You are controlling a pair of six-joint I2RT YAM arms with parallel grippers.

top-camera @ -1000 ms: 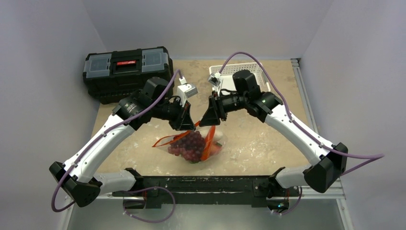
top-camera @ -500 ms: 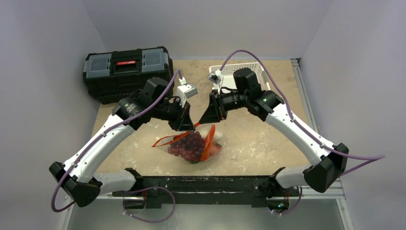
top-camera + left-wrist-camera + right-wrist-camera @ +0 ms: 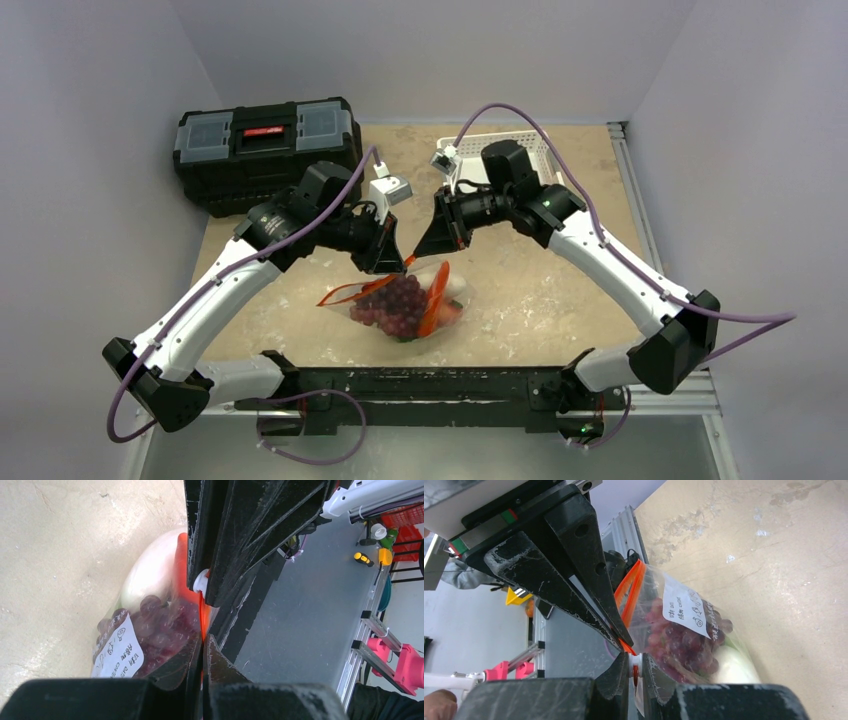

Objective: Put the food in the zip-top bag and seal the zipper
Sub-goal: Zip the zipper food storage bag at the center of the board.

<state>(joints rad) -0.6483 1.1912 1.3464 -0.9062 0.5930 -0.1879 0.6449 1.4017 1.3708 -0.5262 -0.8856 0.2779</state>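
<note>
Where the zip-top bag (image 3: pixel 684 607) lies on the bench (image 3: pixel 560 290), just ahead of the arm bases, we see purple grapes (image 3: pixel 679 640), an orange carrot (image 3: pixel 437 295) and a white bulb (image 3: pixel 731 665) inside it. Our left pincer (image 3: pixel 203 645) is clenched on the orange zipper (image 3: pixel 629 592). Our right pincer (image 3: pixel 635 661) is clenched on the white slider tab (image 3: pixel 200 581), the two pincers nearly touching above the bag's mouth.
</note>
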